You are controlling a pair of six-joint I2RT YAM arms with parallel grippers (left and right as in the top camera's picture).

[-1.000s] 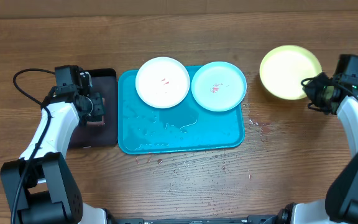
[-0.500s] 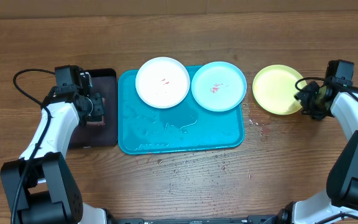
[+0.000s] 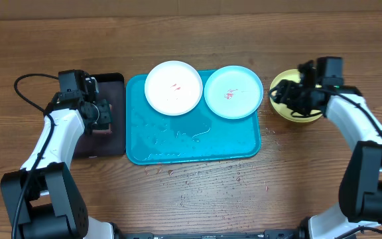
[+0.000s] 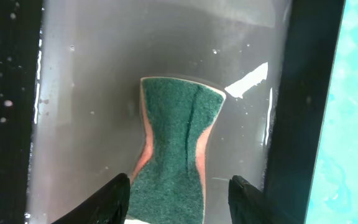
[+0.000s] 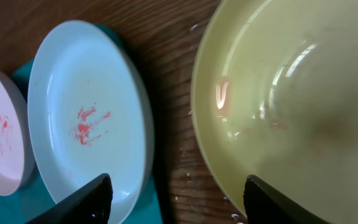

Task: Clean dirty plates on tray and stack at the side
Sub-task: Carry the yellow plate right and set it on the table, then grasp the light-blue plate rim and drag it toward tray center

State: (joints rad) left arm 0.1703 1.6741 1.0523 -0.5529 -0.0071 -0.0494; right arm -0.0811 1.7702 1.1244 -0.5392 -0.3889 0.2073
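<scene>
the right pincer (image 5: 179, 199) hangs released, fingers spread wide and holding nothing, over the yellow-green plate (image 5: 303, 112). that plate lies on the table (image 3: 197, 199) at 3 o'clock of the tray (image 3: 197, 143). the white plate (image 3: 173, 87) and light teal plate (image 3: 233, 91), both red-smeared, sit side by side along the tray's 12 o'clock edge. the left pincer (image 4: 180, 199) straddles the sponge (image 4: 176, 143) in the black tray (image 3: 115, 83); whether it squeezes the sponge, i cannot tell.
</scene>
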